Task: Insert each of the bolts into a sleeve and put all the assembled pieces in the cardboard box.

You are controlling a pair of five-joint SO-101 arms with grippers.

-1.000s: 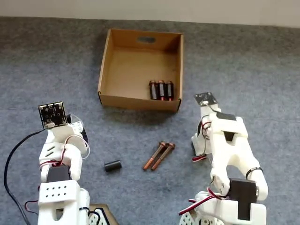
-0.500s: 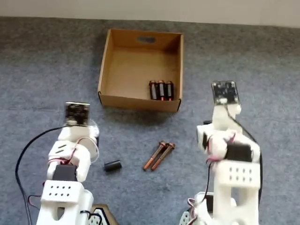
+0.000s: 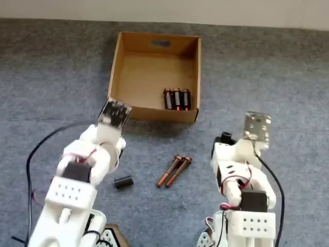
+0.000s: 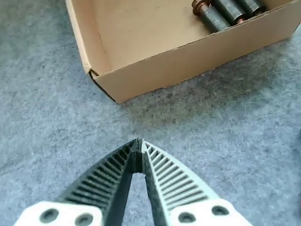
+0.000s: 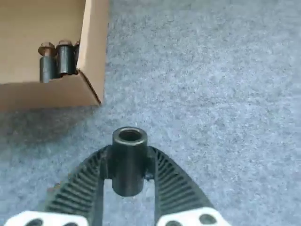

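Observation:
My right gripper (image 5: 127,153) is shut on a black sleeve (image 5: 128,160), held upright with its bore open, right of the cardboard box's (image 5: 91,52) near corner; the sleeve (image 3: 226,138) also shows in the high view. My left gripper (image 4: 138,146) is shut with nothing in it, hovering over carpet just in front of the box's (image 4: 141,70) front left corner. Three assembled pieces (image 3: 176,99) lie side by side inside the box (image 3: 115,67). Two copper bolts (image 3: 175,171) lie together on the carpet between the arms. A loose black sleeve (image 3: 123,182) lies left of them.
Grey carpet covers the whole work surface. The left arm's black cable (image 3: 36,154) loops over the carpet at the left. A dark flat object (image 3: 110,236) peeks out at the near edge by the left arm's base.
The left arm has swung right and forward toward the box's front left corner. The right arm's wrist has swung to the right and drawn back a little.

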